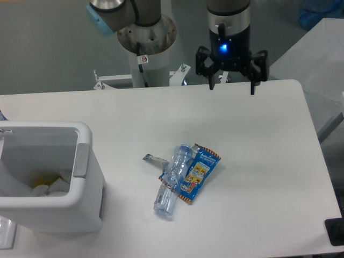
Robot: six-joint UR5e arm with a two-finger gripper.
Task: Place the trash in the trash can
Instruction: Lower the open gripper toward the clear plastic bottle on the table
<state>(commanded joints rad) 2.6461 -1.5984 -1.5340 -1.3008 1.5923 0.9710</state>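
We see the black two-finger gripper (pixel 231 85) hanging above the far edge of the white table (pixel 269 161), its jaws spread wide and holding nothing. The trash lies mid-table in one overlapping heap: a crushed clear plastic bottle (pixel 173 180) rests on a flat blue snack wrapper with orange edges (pixel 198 173), and a small crumpled silver foil scrap (pixel 152 158) sits just left of them. The white rectangular plastic bin (pixel 86 177), thick-rimmed with a grey panel, stands at the near left, pale scraps already inside. We judge the slick, springy bottle may slip or drag the wrapper along, and the flat wrapper offers the fingers little to pinch.
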